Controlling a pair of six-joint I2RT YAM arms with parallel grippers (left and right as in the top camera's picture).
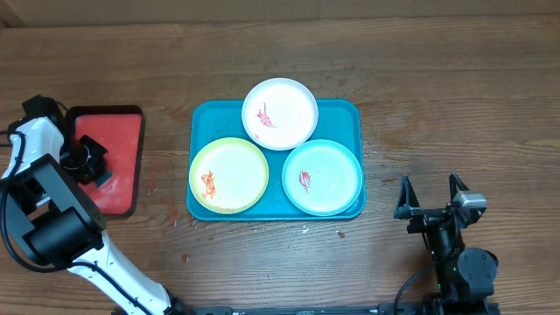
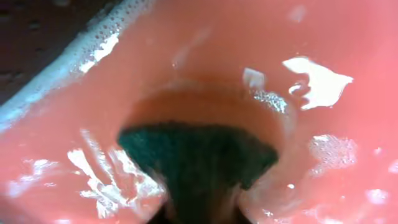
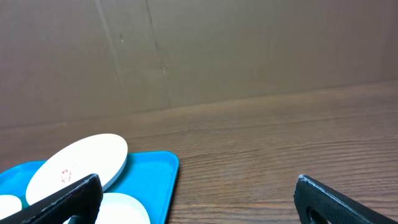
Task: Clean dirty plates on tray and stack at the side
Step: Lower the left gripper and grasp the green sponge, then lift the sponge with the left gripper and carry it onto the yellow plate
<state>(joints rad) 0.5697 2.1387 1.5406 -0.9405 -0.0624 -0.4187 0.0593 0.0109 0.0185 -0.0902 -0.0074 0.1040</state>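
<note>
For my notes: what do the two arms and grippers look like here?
The left arm has white shell links joined by bulky black cylindrical joints, with thin black cables alongside. The right arm is all black, with a small grey block near its wrist and a black cable at its base. The right gripper has two slim black fingers. The left gripper is dark too.

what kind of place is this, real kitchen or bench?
Probably a lab bench staged for dishwashing, not a kitchen: wooden table, cardboard backdrop, three sauce-smeared plastic plates on a blue tray. No sink in view.
</note>
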